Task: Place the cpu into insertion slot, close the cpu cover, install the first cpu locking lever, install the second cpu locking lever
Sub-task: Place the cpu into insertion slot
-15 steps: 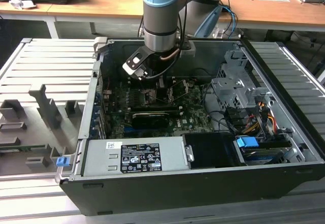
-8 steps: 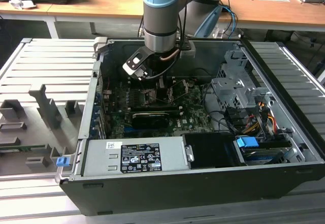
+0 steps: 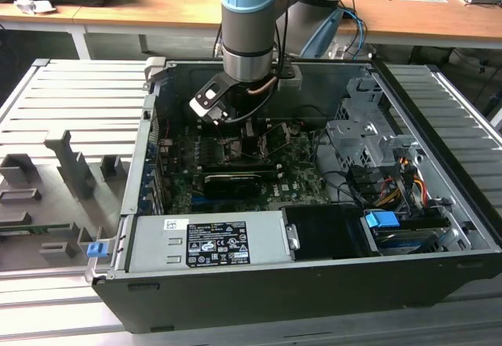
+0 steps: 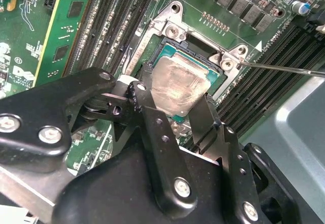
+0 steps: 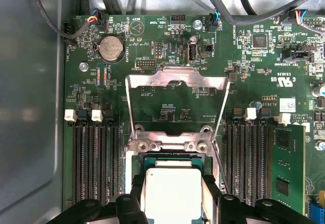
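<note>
1. Looking at the exterior view, we are seeing the arm (image 3: 249, 16) reaching down into the open computer case (image 3: 235, 291), over the green board (image 3: 298, 177). The case walls are standing well apart from the wrist, so there is open room above and around it.
2. Turning to the second wrist view, we are finding the end effector (image 4: 177, 96) closed on the cpu (image 4: 175, 82), its fingers (image 4: 152, 127) pinching two opposite edges. The chip is sitting at the insertion slot (image 4: 199, 42), and we cannot tell whether it is fully down. We are judging the placing step to be in hand. Finishing it is calling for a level chip, square to the socket rim. A locking lever (image 4: 284, 69) is lying clear to one side.
3. Checking the first wrist view, we are seeing the cpu cover (image 5: 175, 76) standing swung open, away from the socket. Memory slots (image 5: 96, 163) are flanking the socket closely on both sides, leaving the fingers little side room.
</note>
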`<state>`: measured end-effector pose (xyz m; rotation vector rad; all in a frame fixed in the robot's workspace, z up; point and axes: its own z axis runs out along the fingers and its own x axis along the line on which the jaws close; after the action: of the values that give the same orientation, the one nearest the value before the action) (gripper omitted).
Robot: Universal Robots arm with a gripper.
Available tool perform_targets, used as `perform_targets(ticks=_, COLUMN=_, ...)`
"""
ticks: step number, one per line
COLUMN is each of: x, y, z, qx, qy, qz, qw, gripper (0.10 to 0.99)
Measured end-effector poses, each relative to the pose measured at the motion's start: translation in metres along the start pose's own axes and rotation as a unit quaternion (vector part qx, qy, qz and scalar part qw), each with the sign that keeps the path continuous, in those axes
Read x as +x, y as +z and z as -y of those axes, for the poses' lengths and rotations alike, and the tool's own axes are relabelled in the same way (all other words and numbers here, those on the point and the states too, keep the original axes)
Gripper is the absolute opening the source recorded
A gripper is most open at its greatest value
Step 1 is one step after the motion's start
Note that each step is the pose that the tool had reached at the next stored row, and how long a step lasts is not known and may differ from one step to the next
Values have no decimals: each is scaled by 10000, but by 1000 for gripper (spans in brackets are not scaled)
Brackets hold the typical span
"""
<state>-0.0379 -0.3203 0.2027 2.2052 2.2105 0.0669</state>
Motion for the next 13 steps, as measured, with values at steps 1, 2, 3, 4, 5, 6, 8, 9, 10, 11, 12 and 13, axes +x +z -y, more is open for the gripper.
perform_targets(ticks=1, x=0, y=0, z=0, qx=0, qy=0, qz=0, qw=10000, gripper=541)
perform_targets(ticks=2, x=0, y=0, z=0, qx=0, qy=1, qz=0, qw=10000, gripper=604)
perform_targets(ticks=3, x=0, y=0, z=-1, qx=0, qy=0, qz=0, qw=10000, gripper=604)
perform_targets(ticks=4, x=0, y=0, z=-1, qx=0, qy=0, qz=0, qw=10000, gripper=604)
perform_targets(ticks=5, x=0, y=-5, z=-1, qx=0, qy=0, qz=0, qw=10000, gripper=604)
perform_targets(ticks=6, x=0, y=-12, z=-1, qx=0, qy=0, qz=0, qw=10000, gripper=604)
perform_targets(ticks=8, x=1, y=-37, z=-3, qx=0, qy=0, qz=0, qw=10000, gripper=604)
perform_targets(ticks=9, x=1, y=-50, z=-3, qx=0, qy=0, qz=0, qw=10000, gripper=604)
perform_targets(ticks=10, x=1, y=-62, z=-4, qx=1, qy=0, qz=3, qw=10000, gripper=592)
perform_targets(ticks=11, x=1, y=-71, z=-5, qx=2, qy=0, qz=9, qw=10000, gripper=592)
perform_targets(ticks=12, x=2, y=-86, z=-6, qx=5, qy=-1, qz=21, qw=10000, gripper=525)
perform_targets(ticks=13, x=2, y=-97, z=-7, qx=7, qy=-1, qz=28, qw=10000, gripper=400)
